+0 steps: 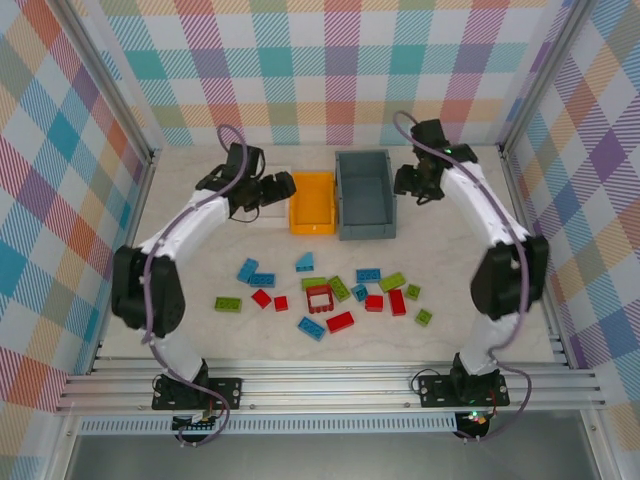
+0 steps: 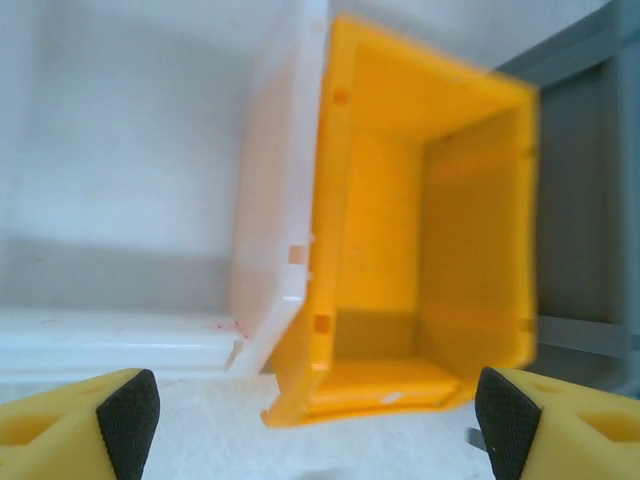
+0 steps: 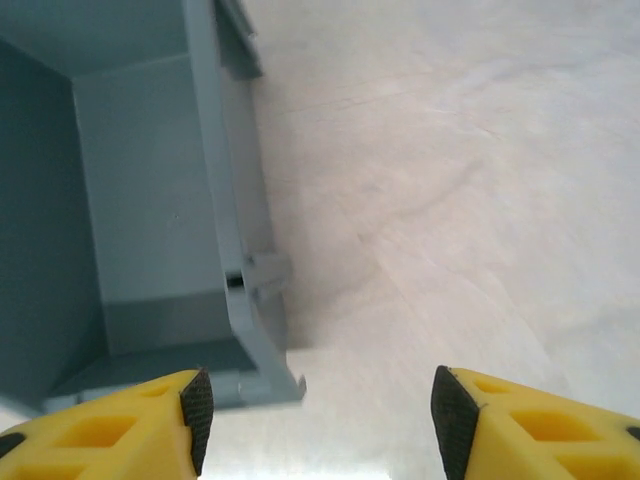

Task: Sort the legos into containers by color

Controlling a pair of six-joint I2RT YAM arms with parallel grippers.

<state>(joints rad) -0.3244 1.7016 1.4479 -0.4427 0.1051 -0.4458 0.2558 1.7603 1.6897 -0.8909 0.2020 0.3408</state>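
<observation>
Hiding most of the white bin [image 2: 272,180] from above, the left gripper [image 2: 318,425] gapes empty, as does the right gripper [image 3: 318,415].

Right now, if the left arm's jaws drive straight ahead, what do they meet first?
Probably the orange bin, its near end wall centred ahead of the left gripper; the white bin lies just left.

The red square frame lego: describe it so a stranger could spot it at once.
Start at the grey bin at the back, then come nearer to the scattered bricks. The red frame lies mid-scatter, beside a green brick; it alone is a hollow square.
</observation>
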